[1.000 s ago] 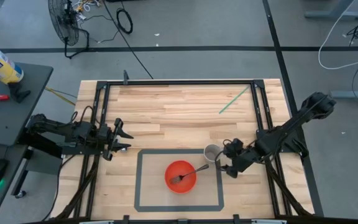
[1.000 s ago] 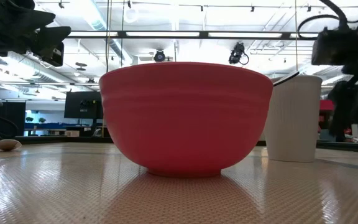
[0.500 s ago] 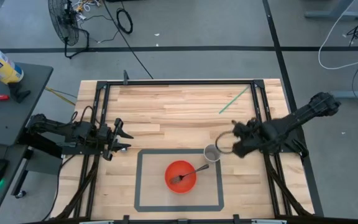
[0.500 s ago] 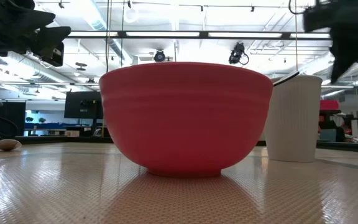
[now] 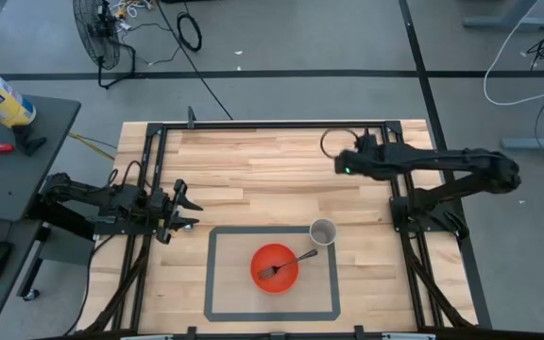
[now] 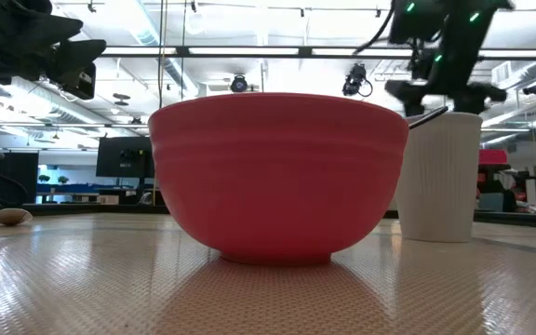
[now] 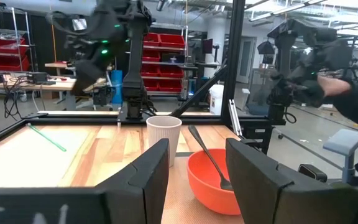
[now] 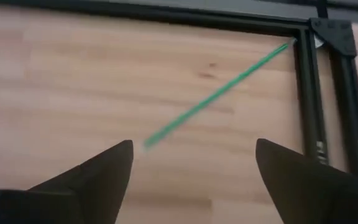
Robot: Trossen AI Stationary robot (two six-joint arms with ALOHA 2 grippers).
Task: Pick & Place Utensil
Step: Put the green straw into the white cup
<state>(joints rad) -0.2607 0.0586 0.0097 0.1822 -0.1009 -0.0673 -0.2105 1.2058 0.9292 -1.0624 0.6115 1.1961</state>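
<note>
one fork (image 5: 281,265) is already laid in the red bowl (image 5: 274,268), while the green straw (image 8: 219,93) is not yet picked from the bench (image 5: 253,170), the empty right pincer (image 8: 191,165) being held released above it.

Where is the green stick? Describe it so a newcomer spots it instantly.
Start at the wooden table and go to its far right corner, beside the black frame rail. There the green stick lies flat and diagonal, under the open right gripper. It is the only thin green thing there.
</note>
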